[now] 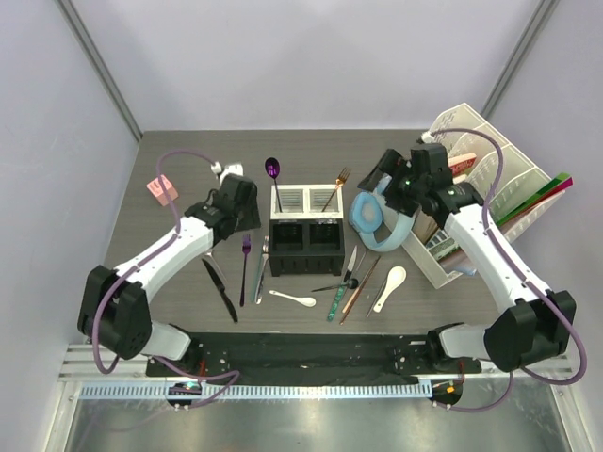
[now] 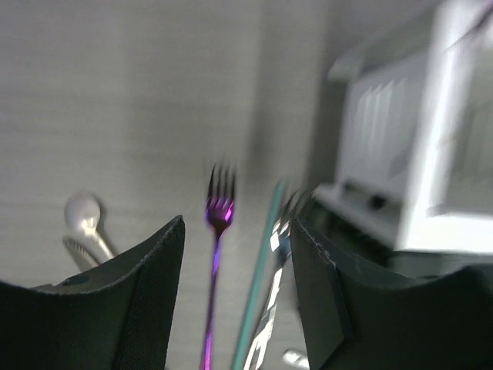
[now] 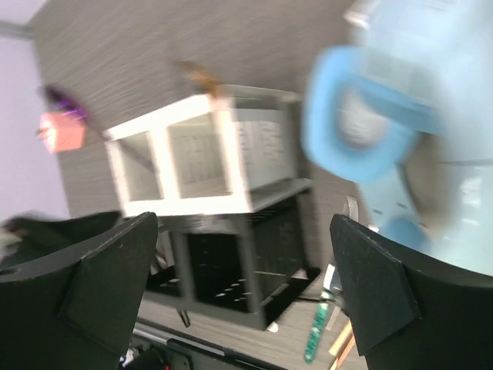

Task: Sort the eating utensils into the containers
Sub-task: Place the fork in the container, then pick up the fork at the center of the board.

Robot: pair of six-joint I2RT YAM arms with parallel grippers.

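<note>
The black caddy [image 1: 306, 247] stands mid-table, its two back compartments rimmed in white. A purple spoon [image 1: 272, 170] stands in the back left compartment and a copper fork [image 1: 337, 185] in the back right one. Left of the caddy lie a purple fork [image 1: 245, 268], a silvery fork [image 1: 261, 270] and a black knife [image 1: 220, 290]. In front and to the right lie white soup spoons [image 1: 294, 298] [image 1: 389, 286], a green-patterned piece [image 1: 336, 299] and chopsticks [image 1: 361, 287]. My left gripper [image 2: 237, 262] hangs open over the purple fork [image 2: 218, 223], empty. My right gripper [image 3: 245, 262] is open to the right of the caddy [image 3: 223, 177].
A light blue ring-shaped thing [image 1: 367, 215] lies right of the caddy, under my right arm. The big white slotted rack [image 1: 490, 188] fills the back right. A small pink block [image 1: 162, 188] sits at the left edge. Both wrist views are blurred.
</note>
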